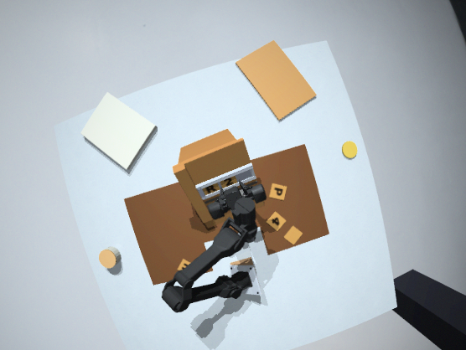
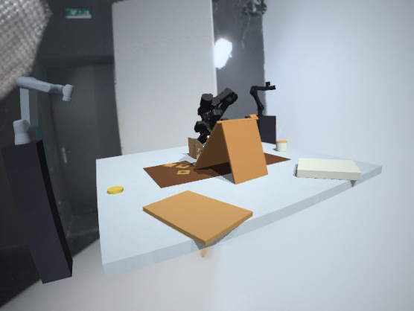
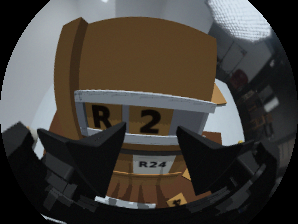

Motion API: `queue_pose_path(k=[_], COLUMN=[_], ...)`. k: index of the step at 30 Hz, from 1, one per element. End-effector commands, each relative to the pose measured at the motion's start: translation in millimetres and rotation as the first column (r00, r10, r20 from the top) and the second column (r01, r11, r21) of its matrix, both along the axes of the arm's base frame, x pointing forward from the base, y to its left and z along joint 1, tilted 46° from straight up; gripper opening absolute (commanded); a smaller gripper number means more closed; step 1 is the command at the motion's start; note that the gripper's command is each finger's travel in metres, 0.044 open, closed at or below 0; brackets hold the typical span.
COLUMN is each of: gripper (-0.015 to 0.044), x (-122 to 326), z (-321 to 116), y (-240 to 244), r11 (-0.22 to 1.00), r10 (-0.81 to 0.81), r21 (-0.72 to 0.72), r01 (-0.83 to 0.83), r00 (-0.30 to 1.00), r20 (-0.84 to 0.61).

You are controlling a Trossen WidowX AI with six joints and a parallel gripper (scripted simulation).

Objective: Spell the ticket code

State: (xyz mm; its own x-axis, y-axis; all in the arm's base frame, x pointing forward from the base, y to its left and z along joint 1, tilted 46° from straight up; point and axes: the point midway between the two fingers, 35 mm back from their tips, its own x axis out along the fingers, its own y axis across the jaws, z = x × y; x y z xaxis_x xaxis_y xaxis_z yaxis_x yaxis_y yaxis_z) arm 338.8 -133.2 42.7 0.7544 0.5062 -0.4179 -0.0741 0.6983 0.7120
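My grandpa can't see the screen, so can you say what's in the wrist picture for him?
The robot's open claw is in front of a letter rail holding an R tile and, right of it, a 2 tile. Below, a ticket says R24, and the rail's right end has no tile.

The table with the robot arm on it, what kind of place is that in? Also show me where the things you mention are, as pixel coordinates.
Probably a robot lab or workshop: a black arm [image 1: 214,255] [image 2: 217,108] works on the table [image 1: 168,105] [image 2: 126,231], a pale arm [image 2: 41,85] stands on a dark pedestal [image 2: 33,216], and a green sign [image 2: 78,13] hangs above a door.
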Motion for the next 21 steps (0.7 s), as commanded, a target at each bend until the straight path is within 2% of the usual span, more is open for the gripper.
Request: queue_pose_path(k=[1,21], gripper=[0.0295,0.0295], x=[-3,-13], z=[1,3], y=[-2,-7], r11=[1.0,1.0], r10=[0.001,0.001], r21=[-0.006,-0.006], r01=[-0.001,-0.001], r00=[1.0,1.0], r20=[0.008,0.008])
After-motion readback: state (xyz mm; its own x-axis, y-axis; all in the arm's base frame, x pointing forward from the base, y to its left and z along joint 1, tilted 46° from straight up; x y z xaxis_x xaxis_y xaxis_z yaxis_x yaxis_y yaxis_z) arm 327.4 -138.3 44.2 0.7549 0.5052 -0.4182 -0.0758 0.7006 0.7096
